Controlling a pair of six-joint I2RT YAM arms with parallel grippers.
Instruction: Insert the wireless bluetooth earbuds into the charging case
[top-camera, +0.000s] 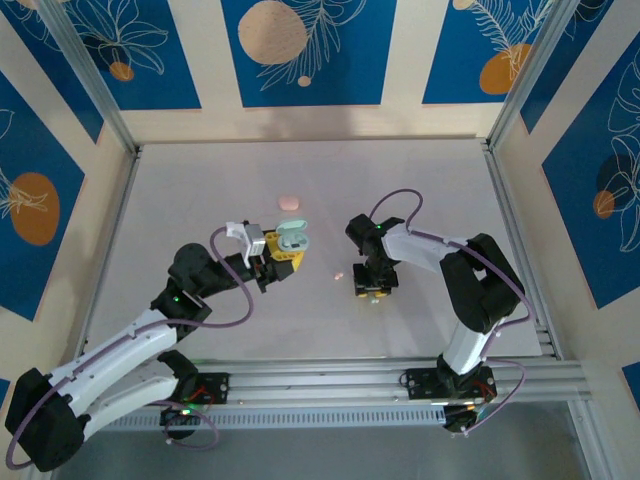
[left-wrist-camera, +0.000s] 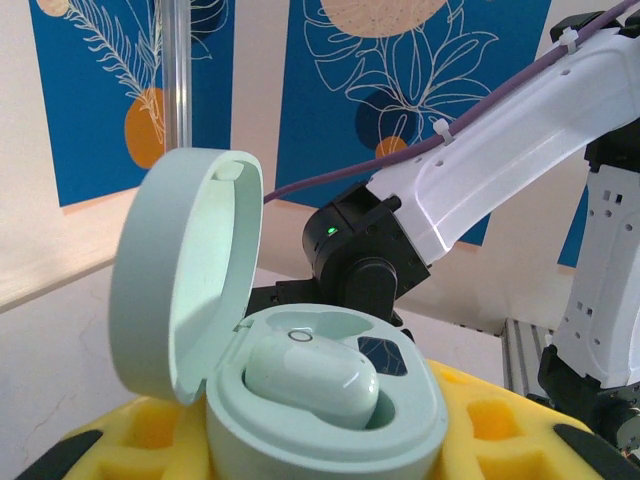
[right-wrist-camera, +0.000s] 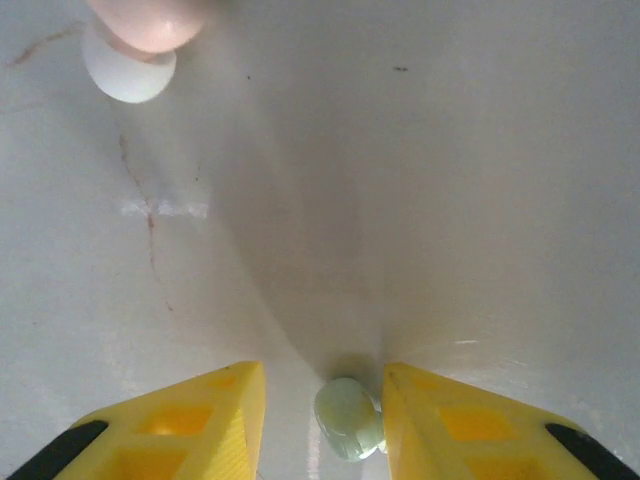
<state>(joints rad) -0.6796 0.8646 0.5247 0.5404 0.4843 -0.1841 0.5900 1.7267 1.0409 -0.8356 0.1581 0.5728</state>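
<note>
1. At the mint charging case (left-wrist-camera: 330, 420), leftmost: clamped low on its body between the yellow fingers of the left gripper (top-camera: 283, 257), lid swung up and open.
2. Inside the case: seating one mint earbud (left-wrist-camera: 312, 378) snugly, with the socket beside it looking free.
3. Just right of the case, on the table (top-camera: 200, 190): lying loose, a tiny pink earbud (top-camera: 338, 275), wrong colour for this case.
4. Further right of the case: straddling the loose mint earbud (right-wrist-camera: 347, 418) with the right gripper (right-wrist-camera: 322, 378). Fingers narrowly spread, one touching the bud, a sliver of gap on the other side, not yet pinching.
5. Right of the case, same bud: probably featherweight, hard, glossy and rounded, so apt to squirt out sideways. Best pinched gently across the widest part, centred on the pads.
</note>
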